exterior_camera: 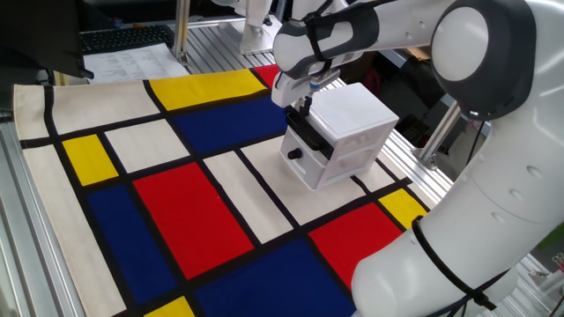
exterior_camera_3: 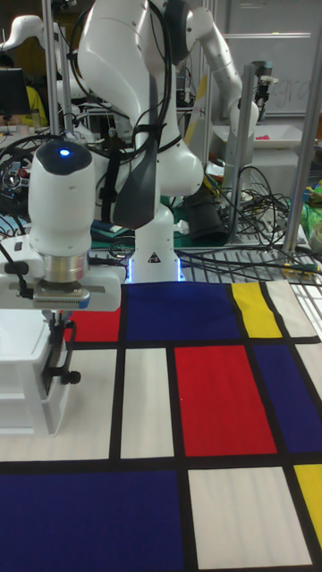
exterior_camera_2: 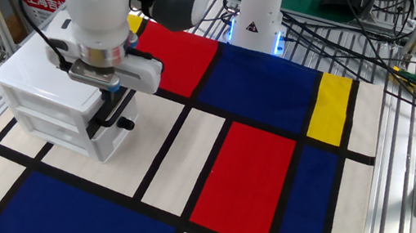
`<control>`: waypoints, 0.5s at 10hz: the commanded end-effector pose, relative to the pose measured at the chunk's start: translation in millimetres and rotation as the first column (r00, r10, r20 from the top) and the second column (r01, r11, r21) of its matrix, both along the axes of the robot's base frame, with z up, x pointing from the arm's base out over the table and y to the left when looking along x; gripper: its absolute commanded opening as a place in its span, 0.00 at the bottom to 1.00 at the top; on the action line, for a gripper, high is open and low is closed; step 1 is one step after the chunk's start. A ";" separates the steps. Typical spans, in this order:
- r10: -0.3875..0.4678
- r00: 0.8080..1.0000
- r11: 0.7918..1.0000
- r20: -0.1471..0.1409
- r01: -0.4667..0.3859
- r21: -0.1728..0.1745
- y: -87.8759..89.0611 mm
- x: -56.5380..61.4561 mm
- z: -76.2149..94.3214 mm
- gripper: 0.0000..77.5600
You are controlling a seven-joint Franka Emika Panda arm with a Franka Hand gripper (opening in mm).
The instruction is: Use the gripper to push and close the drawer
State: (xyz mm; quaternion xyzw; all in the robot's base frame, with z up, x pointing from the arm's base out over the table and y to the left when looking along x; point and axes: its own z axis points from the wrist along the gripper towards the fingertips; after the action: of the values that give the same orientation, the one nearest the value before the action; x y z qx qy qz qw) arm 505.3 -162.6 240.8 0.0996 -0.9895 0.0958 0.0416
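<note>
Here, in the tall fixed view, the white cabinet (exterior_camera_3: 22, 393) sits at the far left edge of the frame, cut off by the border, with the arm's white wrist directly above its front. Under that wrist the pincer (exterior_camera_3: 57, 342) hangs as a thin dark stem against the black front panel of the drawer (exterior_camera_3: 46, 380), the topmost one; its fingers overlap from this side, so I cannot tell how wide they stand. A small black knob (exterior_camera_3: 73, 377) sticks out just to the right of the cabinet front.

The other fixed view puts the cabinet (exterior_camera_2: 52, 98) at upper left on the worktop (exterior_camera_2: 225, 172), which is covered by a cloth of red, blue, yellow and white blocks. There the white wrist hides most of the pincer (exterior_camera_2: 112, 98); only a blue bit and dark fingers show below it, resting at the drawer's (exterior_camera_2: 109, 115) black panel. The panel looks nearly flush with the cabinet face, and the knob (exterior_camera_2: 127, 125) pokes out beneath it.

The remaining fixed view alone shows the cabinet's (exterior_camera: 348, 132) whole top and its two translucent side panels. The pincer (exterior_camera: 304, 106) comes down at the upper front edge, touching the drawer (exterior_camera: 307, 134), above the knob (exterior_camera: 295, 155).
</note>
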 end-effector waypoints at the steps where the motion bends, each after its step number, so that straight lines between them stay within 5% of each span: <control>1: -0.031 1.000 0.999 -0.005 0.031 0.021 14.0 4.6 6.2 0.00; 4: -0.049 0.999 0.998 -0.015 0.050 0.027 37.0 8.8 14.5 0.00; 5: -0.063 0.998 0.996 -0.015 0.063 0.062 61.8 10.4 24.6 0.00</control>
State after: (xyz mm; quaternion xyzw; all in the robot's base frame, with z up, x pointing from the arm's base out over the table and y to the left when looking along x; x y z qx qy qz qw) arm 511.5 -121.8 252.8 0.0800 -0.9925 0.0785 0.0482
